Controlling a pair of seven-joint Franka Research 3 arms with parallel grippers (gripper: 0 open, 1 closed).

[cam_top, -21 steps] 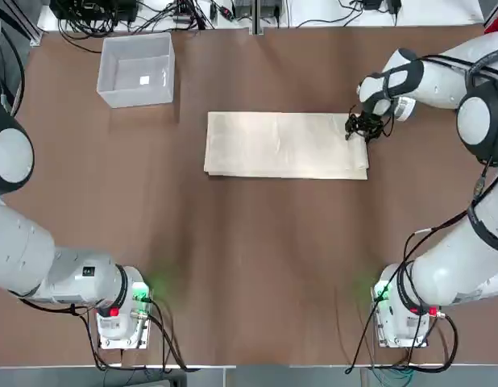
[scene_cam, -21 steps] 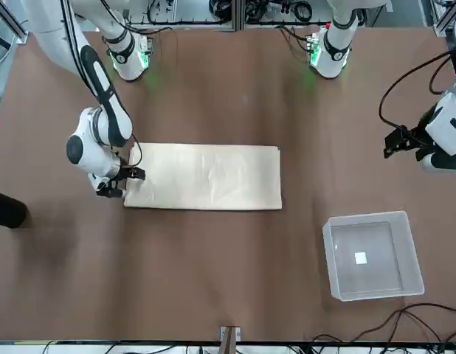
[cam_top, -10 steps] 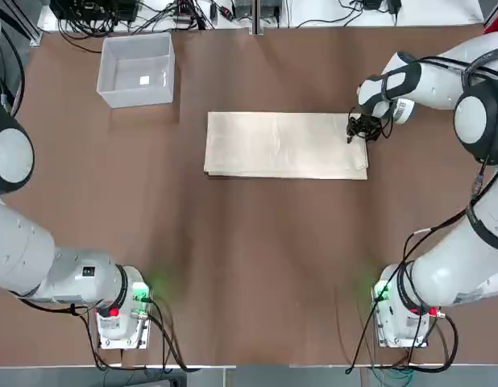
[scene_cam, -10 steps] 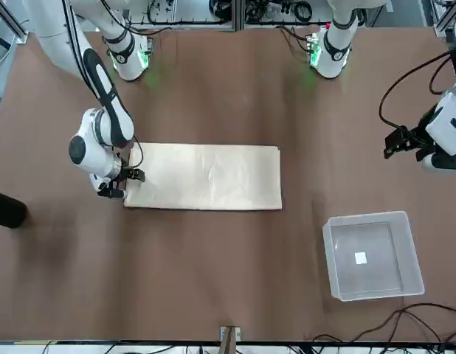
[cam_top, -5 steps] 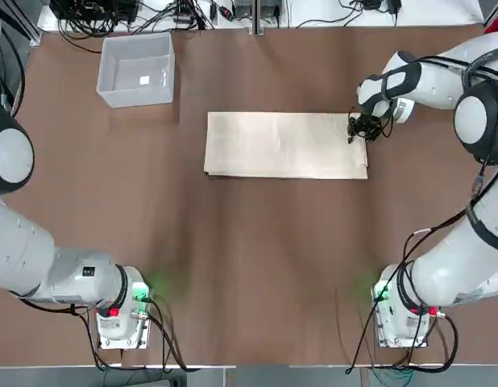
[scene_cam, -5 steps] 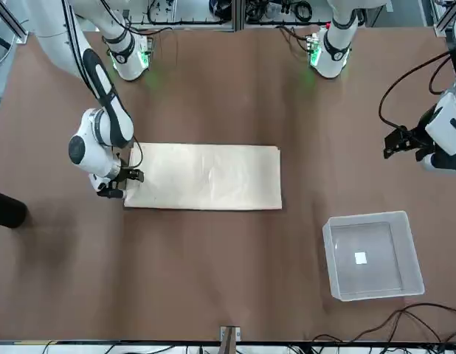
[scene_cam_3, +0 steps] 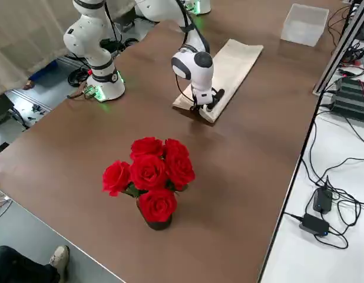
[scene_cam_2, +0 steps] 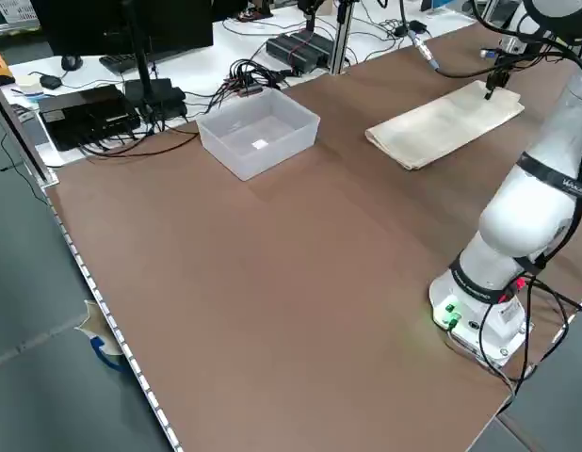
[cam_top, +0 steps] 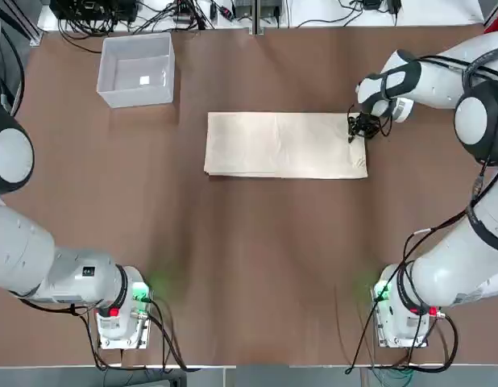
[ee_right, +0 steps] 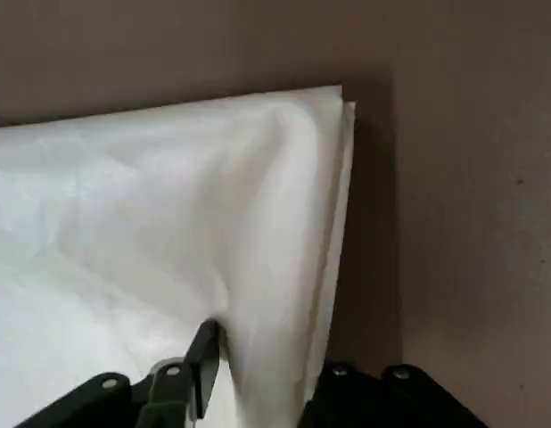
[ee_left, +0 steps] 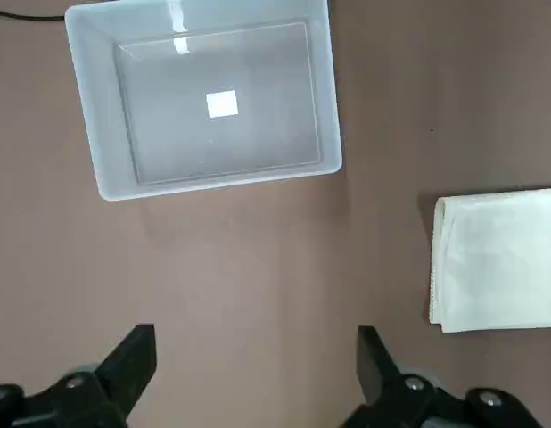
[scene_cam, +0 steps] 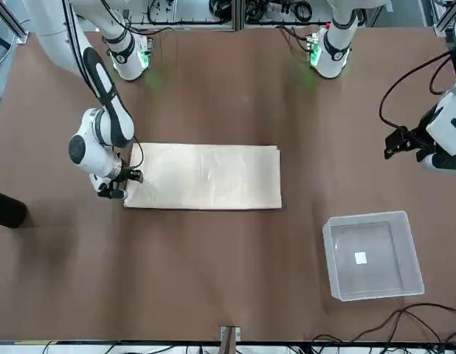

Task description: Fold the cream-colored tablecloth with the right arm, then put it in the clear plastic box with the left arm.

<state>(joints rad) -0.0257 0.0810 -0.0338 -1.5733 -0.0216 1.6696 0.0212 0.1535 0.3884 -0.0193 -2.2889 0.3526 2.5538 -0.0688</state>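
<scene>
The cream-colored tablecloth [cam_top: 285,145] [scene_cam: 206,177] lies folded into a long flat rectangle at mid table. My right gripper [cam_top: 363,127] [scene_cam: 116,184] is down at its far right corner. In the right wrist view the fingers [ee_right: 204,357] stand on either side of the layered edge, and the tablecloth [ee_right: 168,205] bunches into a ridge between them. The clear plastic box [cam_top: 136,97] [scene_cam: 372,216] stands empty at the far left, with a small white label inside. My left gripper [scene_cam: 396,141] [ee_left: 253,357] hovers open near the table's left edge, with the box [ee_left: 84,107] below it.
A vase of red roses [scene_cam_3: 149,177] stands on the table to the right of the tablecloth. Both arm bases [cam_top: 120,314] [cam_top: 402,314] sit at the near edge. Cables and electronics [cam_top: 112,12] lie beyond the far edge. Bare brown tabletop surrounds the tablecloth.
The right gripper's fingers have drawn together on the tablecloth's far right corner and shifted slightly. The left arm, the box and the rest of the tablecloth have not moved.
</scene>
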